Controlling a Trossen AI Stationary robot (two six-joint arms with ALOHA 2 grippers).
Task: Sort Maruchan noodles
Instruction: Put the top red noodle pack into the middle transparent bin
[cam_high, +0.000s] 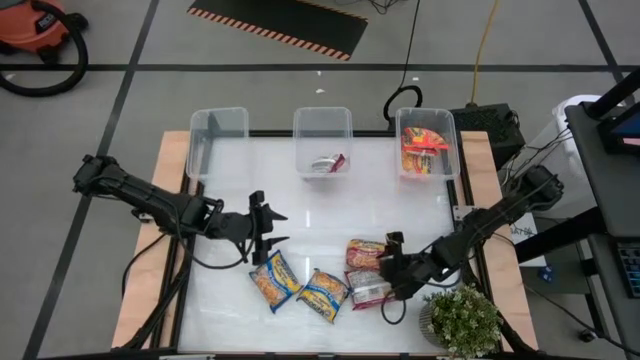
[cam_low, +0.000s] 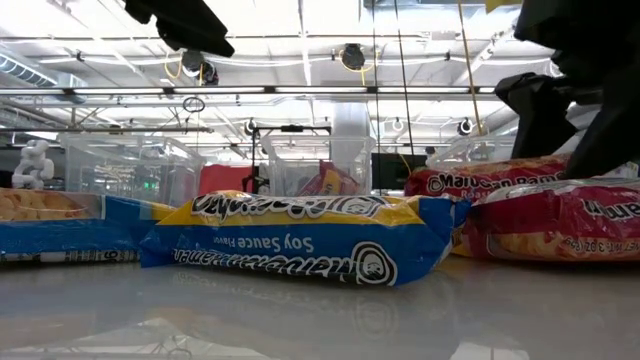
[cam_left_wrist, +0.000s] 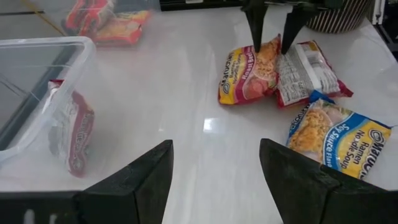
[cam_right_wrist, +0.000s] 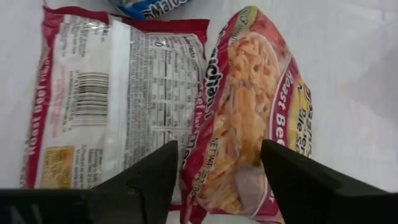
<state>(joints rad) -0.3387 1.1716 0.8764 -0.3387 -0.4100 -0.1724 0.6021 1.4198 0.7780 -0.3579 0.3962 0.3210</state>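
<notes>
1. So, the right pincer (cam_high: 392, 262) is down at the near right of the white table (cam_high: 230, 320), fingers spread and straddling a maroon-and-yellow flat plastic Roast Beef ramen packet (cam_right_wrist: 249, 118). It isn't squeezing it; there's a gap on each side.
2. Just beside that one lies a maroon-and-white packet flipped back-side up (cam_right_wrist: 106, 93), the two edges touching.
3. Left of those, two blue-and-yellow Soy Sauce packets (cam_high: 300, 287) lie flat, side by side near the front edge.
4. The left pincer (cam_high: 262, 228) hovers over bare table just behind the blue packets, fingers apart, holding nothing.
5. Three clear plastic bins line the back edge: the left bin (cam_high: 217, 130), the middle bin (cam_high: 322, 128) with one maroon-and-white packet (cam_high: 327, 163), and the right bin (cam_high: 427, 125) with orange-red packets (cam_high: 423, 150).
6. A small potted plant (cam_high: 462, 320) sits at the near right corner.
</notes>
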